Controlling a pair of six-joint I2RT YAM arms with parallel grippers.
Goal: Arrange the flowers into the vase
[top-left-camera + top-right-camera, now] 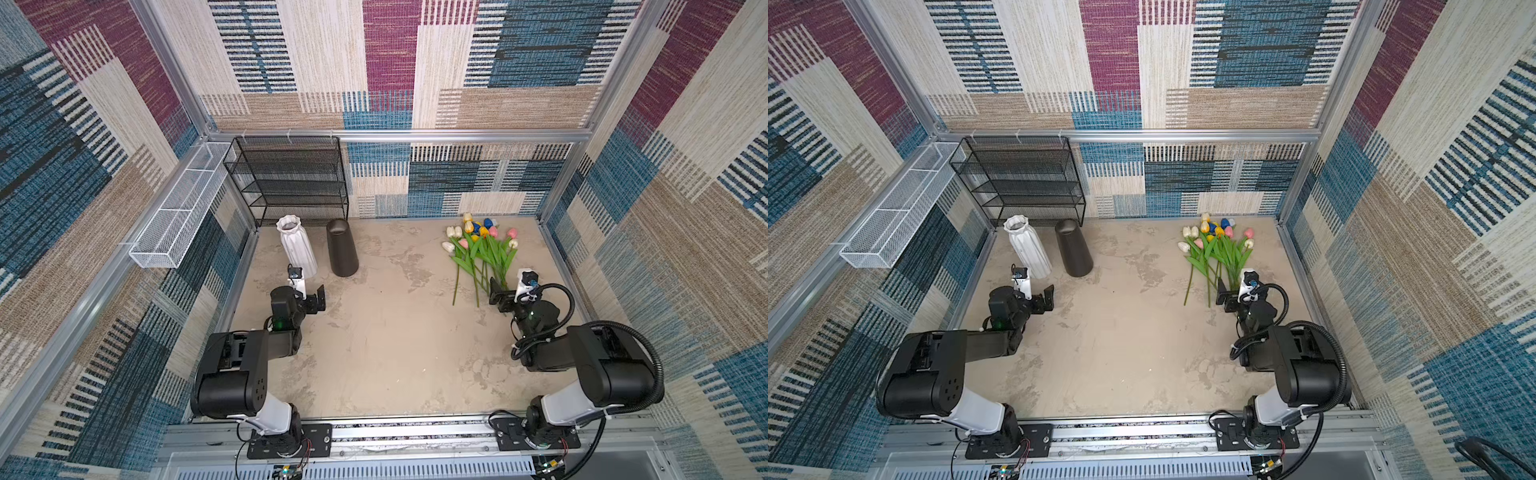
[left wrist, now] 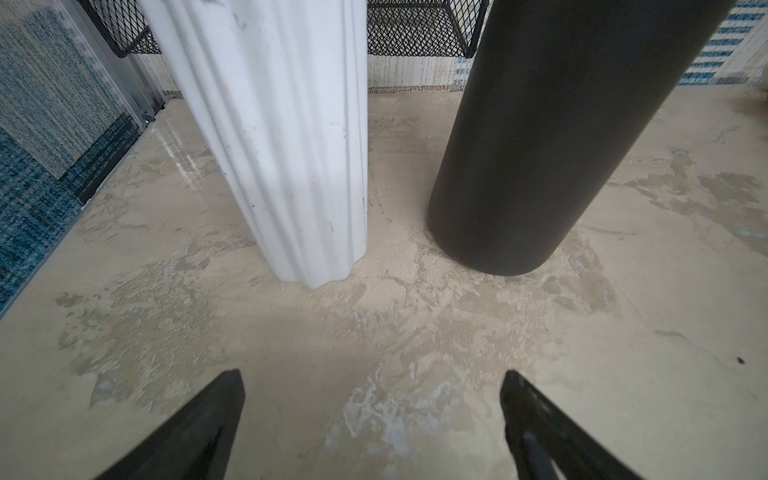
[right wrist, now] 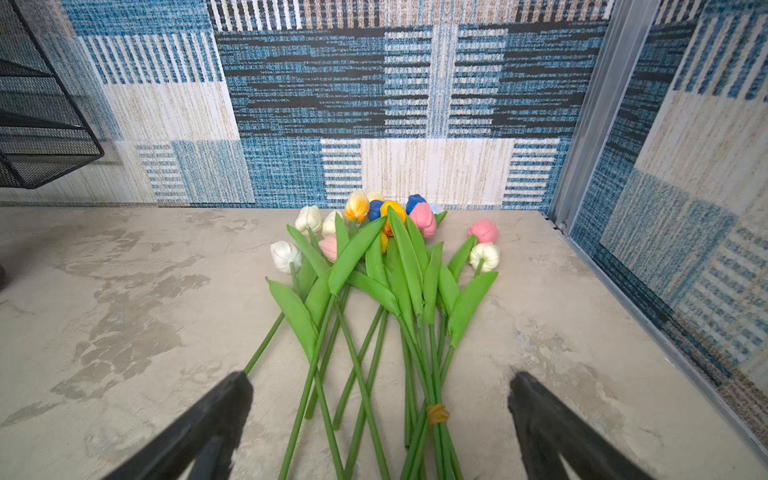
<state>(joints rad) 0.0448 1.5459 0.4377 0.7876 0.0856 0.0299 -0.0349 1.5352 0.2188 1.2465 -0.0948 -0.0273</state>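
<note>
One mottled beige table (image 1: 395, 332) carries everything. Well apart from the flowers (image 1: 482, 249), a black mesh rack (image 1: 286, 178) stands, with a ribbed white vase (image 1: 297, 249) and a black cylinder (image 1: 341, 249) upright before it. The flowers lie flat in a loose bunch, heads pointing away from the right gripper (image 3: 378, 382); its jaws are spread wide well above the stems, clamping nothing. The left gripper (image 2: 372, 376), equally spread and empty, faces the vase, far from the flowers. A yellow band (image 3: 437, 413) ties some of the stems.

white ribbed vase (image 1: 296, 246), black cylinder (image 1: 342, 248), green-stemmed flowers (image 3: 386, 266).
</note>
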